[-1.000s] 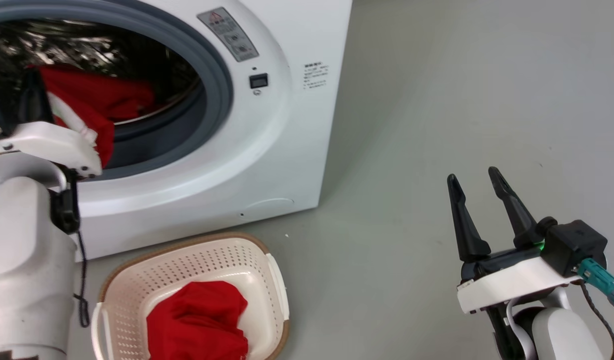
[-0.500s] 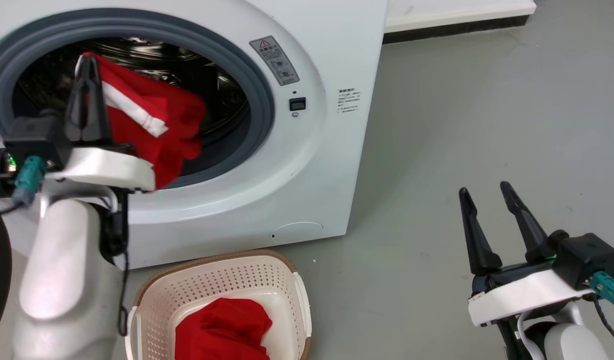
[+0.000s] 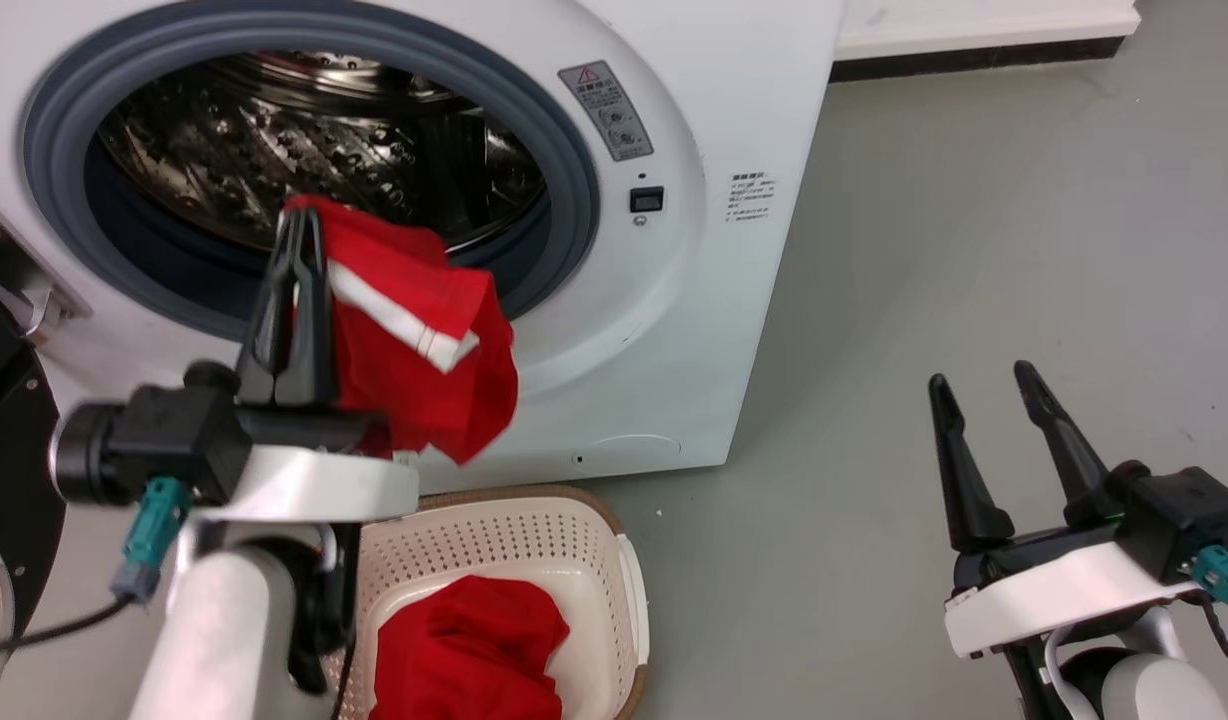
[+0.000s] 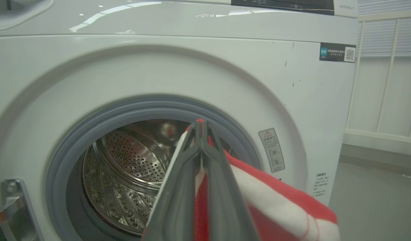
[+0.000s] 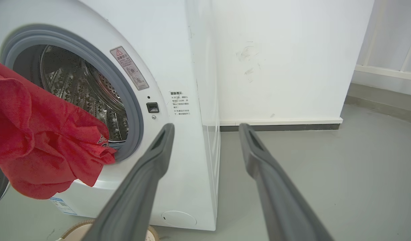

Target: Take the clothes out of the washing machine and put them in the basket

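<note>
My left gripper [image 3: 299, 225] is shut on a red garment with white stripes [image 3: 424, 350], holding it in the air just outside the porthole of the white washing machine [image 3: 694, 120]. The fabric hangs down to the right of the fingers, above the basket. In the left wrist view the closed fingers [image 4: 200, 129] pinch the striped cloth [image 4: 275, 207] in front of the steel drum [image 4: 125, 167]. The cream basket [image 3: 514, 540] stands on the floor below the door opening, with a plain red garment [image 3: 474, 650] inside. My right gripper [image 3: 984, 385] is open over bare floor at the right.
The black-framed door [image 3: 4, 470] hangs open at the far left, next to my left arm. Grey floor [image 3: 974, 200] stretches right of the machine to a white wall with a dark skirting [image 3: 974, 55]. The right wrist view shows the hanging garment [image 5: 41, 144].
My left gripper has drawn the striped garment out of the drum and upward. The head camera has shifted, sliding the machine rightward in view. The right gripper stays open.
</note>
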Tool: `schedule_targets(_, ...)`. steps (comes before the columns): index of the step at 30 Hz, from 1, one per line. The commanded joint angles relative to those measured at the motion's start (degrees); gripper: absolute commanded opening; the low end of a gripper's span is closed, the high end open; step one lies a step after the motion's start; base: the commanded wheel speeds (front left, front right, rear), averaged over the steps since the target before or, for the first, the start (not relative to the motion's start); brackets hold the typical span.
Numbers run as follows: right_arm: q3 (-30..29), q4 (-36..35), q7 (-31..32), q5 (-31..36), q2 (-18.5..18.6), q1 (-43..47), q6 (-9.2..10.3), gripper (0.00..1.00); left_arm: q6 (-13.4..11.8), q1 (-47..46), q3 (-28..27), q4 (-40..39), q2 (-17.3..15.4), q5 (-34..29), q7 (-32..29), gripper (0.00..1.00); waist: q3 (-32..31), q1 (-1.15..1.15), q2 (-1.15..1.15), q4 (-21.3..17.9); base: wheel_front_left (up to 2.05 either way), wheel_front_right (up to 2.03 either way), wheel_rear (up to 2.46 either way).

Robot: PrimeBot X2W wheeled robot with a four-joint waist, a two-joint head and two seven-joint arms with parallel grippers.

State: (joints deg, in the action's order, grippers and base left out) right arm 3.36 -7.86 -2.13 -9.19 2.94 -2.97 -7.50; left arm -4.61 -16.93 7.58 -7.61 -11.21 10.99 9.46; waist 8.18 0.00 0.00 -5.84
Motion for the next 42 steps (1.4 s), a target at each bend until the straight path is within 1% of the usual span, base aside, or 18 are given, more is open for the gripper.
schedule_targets(1,0.52,-0.58,0.37,0.12,-0.1,-0.67,0.03,1.0,-0.53,4.15,0.82,0.9,1.26,1.2,-0.63,0.0,1.52,0.0,0.0,0.3,0.0,0.0,0.0)
schedule_targets(4,0.9,-0.72,0.33,-0.01,-0.1,-1.08,0.03,1.0,-0.92,7.88,2.01,3.87,3.02,2.34,-0.22,0.0,2.57,0.0,0.0,-0.11,0.0,0.0,0.0)
schedule_targets(9,1.25,-0.92,0.26,-0.41,-0.11,-2.09,0.03,1.0,-1.27,11.49,3.46,12.03,4.86,3.49,1.56,0.0,4.84,0.0,0.0,-0.96,0.0,0.0,0.0)
schedule_targets(14,1.55,-1.42,0.37,0.18,-0.11,-2.82,0.03,1.0,0.07,10.58,5.55,20.12,5.66,3.71,2.67,0.0,7.79,0.0,0.0,-1.64,0.0,0.0,0.0)
schedule_targets(16,1.78,-1.82,0.31,0.19,-0.1,-3.62,0.03,1.0,0.32,9.76,5.49,23.39,5.81,4.31,3.29,0.0,9.58,0.0,0.0,-2.3,0.0,0.0,0.0)
schedule_targets(19,1.86,-2.2,-0.05,-0.37,-0.11,-4.35,0.03,1.0,0.58,7.52,5.21,28.95,5.94,4.45,4.2,0.0,12.46,0.0,0.0,-3.28,0.0,0.0,0.0)
schedule_targets(24,2.6,-2.22,-0.65,-0.84,-0.11,-6.03,0.03,1.0,0.44,1.2,5.68,37.83,5.72,2.85,5.01,0.0,18.77,0.0,0.0,-5.14,0.0,0.0,0.0)
schedule_targets(29,4.01,-1.6,-2.09,-1.28,-0.12,-8.35,0.03,1.0,1.44,-6.08,5.16,46.98,5.03,2.71,5.45,0.0,25.09,0.0,0.0,-7.23,0.0,0.0,0.0)
schedule_targets(33,5.58,-0.34,-3.11,-1.63,-0.13,-10.2,0.03,1.0,1.44,-10.52,4.63,53.94,4.17,2.23,5.73,0.0,28.75,0.0,0.0,-8.86,0.0,0.0,0.0)
schedule_targets(37,6.0,0.18,-4.48,-2.03,-0.11,-11.68,0.03,1.0,1.51,-13.91,3.88,58.06,3.74,1.83,5.82,0.0,31.99,0.0,0.0,-9.67,0.0,0.0,0.0)
schedule_targets(42,7.7,1.56,-5.68,-2.52,-0.11,-13.12,0.03,1.0,0.84,-16.57,2.48,63.5,3.59,2.1,5.78,0.0,34.44,0.0,0.0,-9.98,0.0,0.0,0.0)
